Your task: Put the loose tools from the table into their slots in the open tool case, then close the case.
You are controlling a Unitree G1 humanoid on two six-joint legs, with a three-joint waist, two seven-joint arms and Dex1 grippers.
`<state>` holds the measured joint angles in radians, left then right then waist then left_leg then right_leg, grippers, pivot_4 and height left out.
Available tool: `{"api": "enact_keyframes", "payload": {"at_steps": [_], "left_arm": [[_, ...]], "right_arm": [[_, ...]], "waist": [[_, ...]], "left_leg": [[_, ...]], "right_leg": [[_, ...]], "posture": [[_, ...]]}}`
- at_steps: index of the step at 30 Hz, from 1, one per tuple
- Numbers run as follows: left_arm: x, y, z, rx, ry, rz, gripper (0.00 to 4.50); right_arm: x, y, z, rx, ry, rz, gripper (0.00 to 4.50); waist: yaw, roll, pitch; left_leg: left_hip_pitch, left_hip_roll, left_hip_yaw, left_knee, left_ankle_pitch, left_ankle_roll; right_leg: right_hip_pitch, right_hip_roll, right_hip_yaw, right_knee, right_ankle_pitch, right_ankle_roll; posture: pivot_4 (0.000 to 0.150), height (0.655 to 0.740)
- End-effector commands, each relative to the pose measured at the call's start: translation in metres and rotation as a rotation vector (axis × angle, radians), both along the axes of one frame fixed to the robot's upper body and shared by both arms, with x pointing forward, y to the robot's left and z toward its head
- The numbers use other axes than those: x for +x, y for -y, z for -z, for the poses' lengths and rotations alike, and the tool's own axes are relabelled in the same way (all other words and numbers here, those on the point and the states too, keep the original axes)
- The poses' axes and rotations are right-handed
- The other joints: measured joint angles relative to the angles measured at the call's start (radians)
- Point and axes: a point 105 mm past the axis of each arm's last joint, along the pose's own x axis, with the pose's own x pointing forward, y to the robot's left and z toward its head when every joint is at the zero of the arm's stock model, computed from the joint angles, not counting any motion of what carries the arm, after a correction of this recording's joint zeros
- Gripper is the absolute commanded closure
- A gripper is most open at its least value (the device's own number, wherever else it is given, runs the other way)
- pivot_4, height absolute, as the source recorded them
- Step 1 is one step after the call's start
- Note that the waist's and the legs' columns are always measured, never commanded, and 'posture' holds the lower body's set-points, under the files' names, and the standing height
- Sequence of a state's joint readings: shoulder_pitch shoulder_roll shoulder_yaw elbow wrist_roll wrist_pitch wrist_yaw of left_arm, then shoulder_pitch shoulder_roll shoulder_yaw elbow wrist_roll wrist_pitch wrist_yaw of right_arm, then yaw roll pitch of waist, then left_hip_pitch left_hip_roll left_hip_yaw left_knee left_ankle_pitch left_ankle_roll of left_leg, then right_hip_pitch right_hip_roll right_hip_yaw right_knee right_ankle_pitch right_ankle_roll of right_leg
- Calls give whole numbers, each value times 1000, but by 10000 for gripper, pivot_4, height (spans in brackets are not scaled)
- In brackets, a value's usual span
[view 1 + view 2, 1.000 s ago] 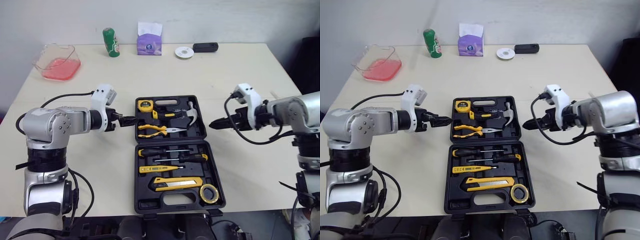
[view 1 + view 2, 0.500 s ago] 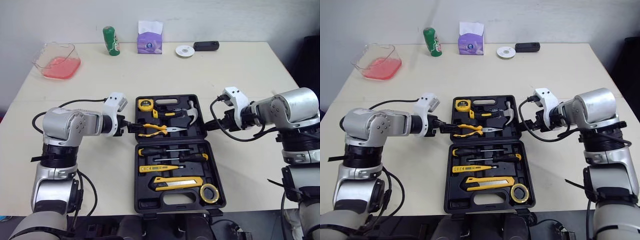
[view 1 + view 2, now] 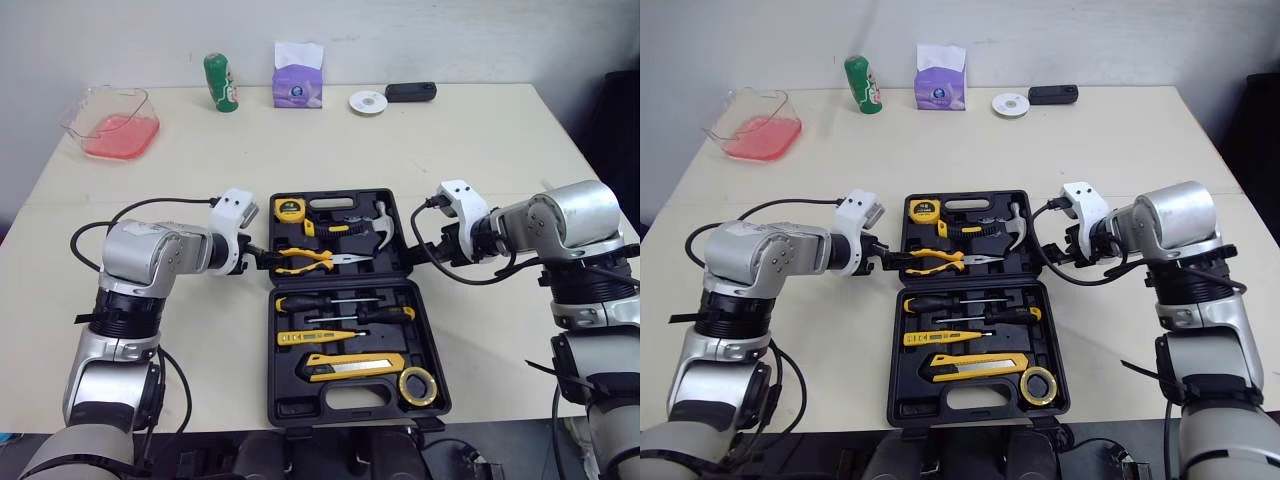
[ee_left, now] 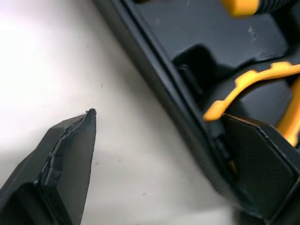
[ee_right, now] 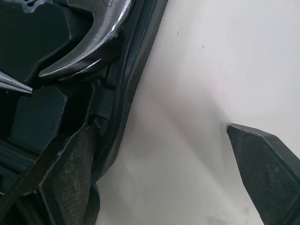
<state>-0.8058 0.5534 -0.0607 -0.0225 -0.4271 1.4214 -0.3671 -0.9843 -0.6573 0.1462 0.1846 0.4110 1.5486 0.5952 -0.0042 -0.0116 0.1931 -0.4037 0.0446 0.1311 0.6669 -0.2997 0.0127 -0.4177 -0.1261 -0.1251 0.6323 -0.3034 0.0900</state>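
Left claw, right claw astride side rims; tool case lengthwise near-to-far.

Hammer head cut off; pliers handles partly cropped.

Broad cream-coloured table, smooth and matte, lit evenly with only soft, faint shadows. Directly behind its far edge, a plain whitish wall. Off the far right corner, a dark mass beside the table, too dim to identify.
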Motion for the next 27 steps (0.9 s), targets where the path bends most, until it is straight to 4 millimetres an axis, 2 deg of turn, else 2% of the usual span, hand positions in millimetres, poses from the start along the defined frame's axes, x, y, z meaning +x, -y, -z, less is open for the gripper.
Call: {"api": "enact_keyframes", "payload": {"at_steps": [1, 6, 16, 17, 19, 20, 24, 25, 27], "left_arm": [[2, -4, 1, 36, 27, -29, 210], [1, 4, 4, 11, 15, -26, 210], [2, 2, 3, 16, 24, -37, 210], [2, 3, 3, 13, 25, -37, 2714], [1, 7, 1, -9, 22, -27, 8108], [0, 9, 0, -18, 21, -24, 13215], [-1, 16, 0, -33, 17, -9, 32468], [-1, 18, 0, -37, 18, -8, 35841], [-2, 19, 0, -39, 17, -4, 38200]], "right_arm": [[2, 2, -2, 2, 19, 17, 0], [6, 5, 2, -18, 28, 45, 0], [8, 4, 8, -17, 17, 55, 0], [8, 4, 9, -17, 14, 55, 0], [8, 3, 9, -11, 13, 58, 5092], [9, 3, 8, -6, 17, 64, 8913], [9, 0, 5, 19, 23, 74, 28709], [9, -2, 5, 24, 22, 73, 34079], [7, -3, 5, 29, 19, 73, 44176]], "waist": [[0, 0, 0], [1, 0, 0], [0, -1, 0], [0, -1, 0], [0, -1, -1], [1, -1, -1], [2, -1, -1], [2, -1, -1], [2, -2, -1]], "left_leg": [[0, 0, 0, 0, 0, 0], [0, 0, 0, 1, 0, 0], [1, 0, 1, 4, 0, 0], [1, 0, 1, 4, 0, 0], [1, 0, 1, 4, 0, 0], [1, 0, 1, 4, 0, 0], [1, 0, 1, 6, 0, 0], [1, 0, 0, 6, 0, 0], [1, 0, 0, 7, 0, 0]], "right_leg": [[0, 0, 0, 0, 0, 0], [0, 0, 0, 1, 0, 0], [0, 0, 3, 4, 0, 0], [0, 0, 3, 5, 0, 0], [0, 0, 3, 5, 0, 0], [0, 0, 3, 5, 0, 0], [0, 0, 4, 6, 0, 0], [0, 0, 4, 7, 0, 0], [0, 0, 4, 8, 0, 0]], "posture": [[1500, 7400], [1500, 7400], [1500, 7400], [1500, 7400], [1500, 7400], [1500, 7400], [1500, 7400], [1500, 7400], [1500, 7400]]}}
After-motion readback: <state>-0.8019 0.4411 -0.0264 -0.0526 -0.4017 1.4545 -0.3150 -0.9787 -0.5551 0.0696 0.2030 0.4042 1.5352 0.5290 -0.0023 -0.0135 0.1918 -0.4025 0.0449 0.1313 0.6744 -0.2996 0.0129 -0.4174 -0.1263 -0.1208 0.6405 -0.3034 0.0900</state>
